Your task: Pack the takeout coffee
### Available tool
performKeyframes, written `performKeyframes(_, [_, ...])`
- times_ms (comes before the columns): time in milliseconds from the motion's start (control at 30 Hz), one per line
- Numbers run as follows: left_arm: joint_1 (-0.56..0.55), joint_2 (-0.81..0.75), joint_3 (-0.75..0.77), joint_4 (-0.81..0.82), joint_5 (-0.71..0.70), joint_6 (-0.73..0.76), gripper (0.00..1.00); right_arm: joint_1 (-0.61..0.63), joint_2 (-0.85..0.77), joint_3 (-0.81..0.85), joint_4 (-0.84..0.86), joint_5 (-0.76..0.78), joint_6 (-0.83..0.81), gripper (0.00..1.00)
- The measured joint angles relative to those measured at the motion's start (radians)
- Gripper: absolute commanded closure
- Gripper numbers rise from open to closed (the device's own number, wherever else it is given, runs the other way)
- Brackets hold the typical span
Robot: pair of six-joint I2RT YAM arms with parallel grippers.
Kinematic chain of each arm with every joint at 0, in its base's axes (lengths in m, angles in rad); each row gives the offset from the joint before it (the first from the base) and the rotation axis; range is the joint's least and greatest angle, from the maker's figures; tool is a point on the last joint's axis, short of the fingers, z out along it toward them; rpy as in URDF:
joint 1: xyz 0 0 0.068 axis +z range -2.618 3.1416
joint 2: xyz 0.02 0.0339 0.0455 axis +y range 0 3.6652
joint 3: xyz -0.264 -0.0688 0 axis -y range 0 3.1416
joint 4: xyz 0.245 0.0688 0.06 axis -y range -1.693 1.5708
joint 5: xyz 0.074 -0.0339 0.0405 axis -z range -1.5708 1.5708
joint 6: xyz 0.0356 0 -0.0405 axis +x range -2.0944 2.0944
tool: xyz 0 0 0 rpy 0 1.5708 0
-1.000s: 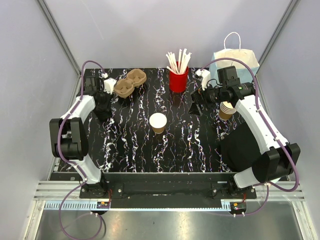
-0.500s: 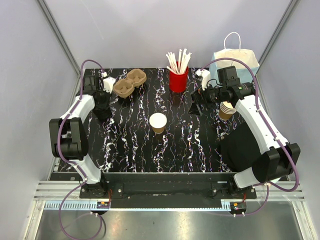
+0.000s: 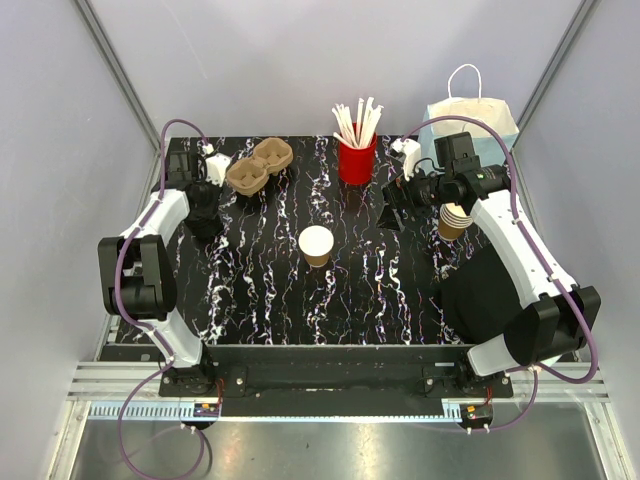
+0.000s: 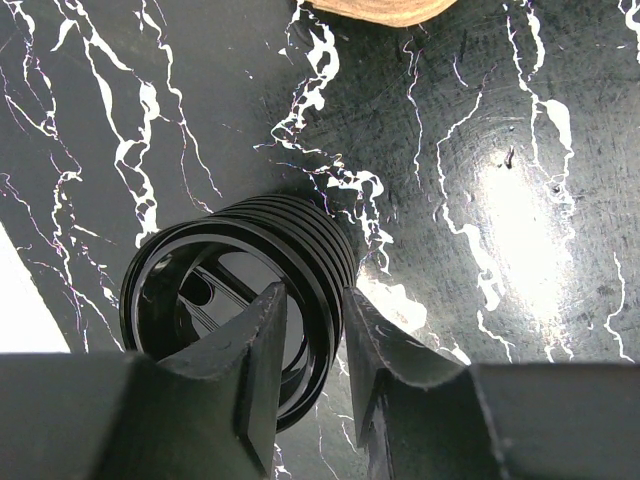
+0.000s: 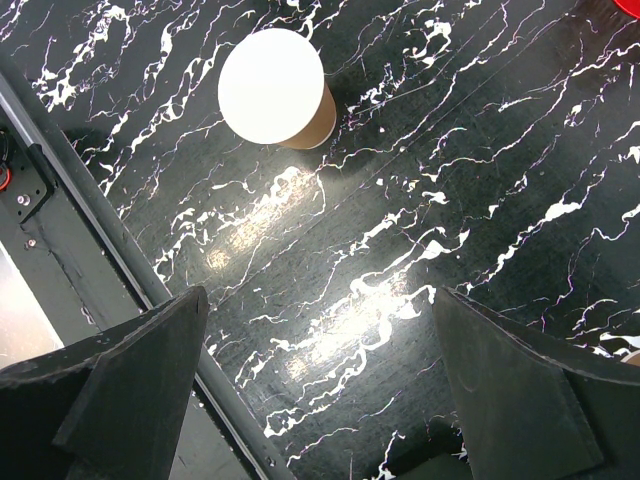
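The takeout coffee, a small tan paper cup with a white inside, stands upright at the table's middle, and the right wrist view shows it at upper left. My left gripper is at the far left over a stack of black lids. Its jaws are closing on the stack's rim, one finger inside and one outside. My right gripper hovers right of the cup, wide open with only tabletop between its fingers. The pale blue paper bag stands at the back right.
A red cup of white sticks stands at the back centre. A brown pulp cup carrier lies at the back left, close to my left gripper. A nested stack of brown cups stands under my right arm. The table's near edge rail shows.
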Motion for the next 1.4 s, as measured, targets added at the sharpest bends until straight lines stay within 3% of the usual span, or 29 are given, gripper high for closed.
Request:
performKeyframes(400, [0.005, 0.0, 0.005, -0.001, 0.0, -0.002, 0.81, 0.0, 0.0, 0.0, 0.0, 0.0, 0.001, 0.0])
performKeyframes(1033, [0.006, -0.058, 0.005, -0.022, 0.023, -0.018, 0.82, 0.0, 0.0, 0.0, 0.0, -0.001, 0.0, 0.0])
performKeyframes(1233, [0.006, -0.163, 0.005, -0.03, 0.098, -0.014, 0.82, 0.003, 0.0, 0.003, -0.001, -0.033, 0.0, 0.0])
performKeyframes(1400, [0.007, -0.261, 0.004, -0.079, 0.263, 0.011, 0.82, 0.005, 0.004, 0.048, -0.001, -0.093, 0.024, 0.0])
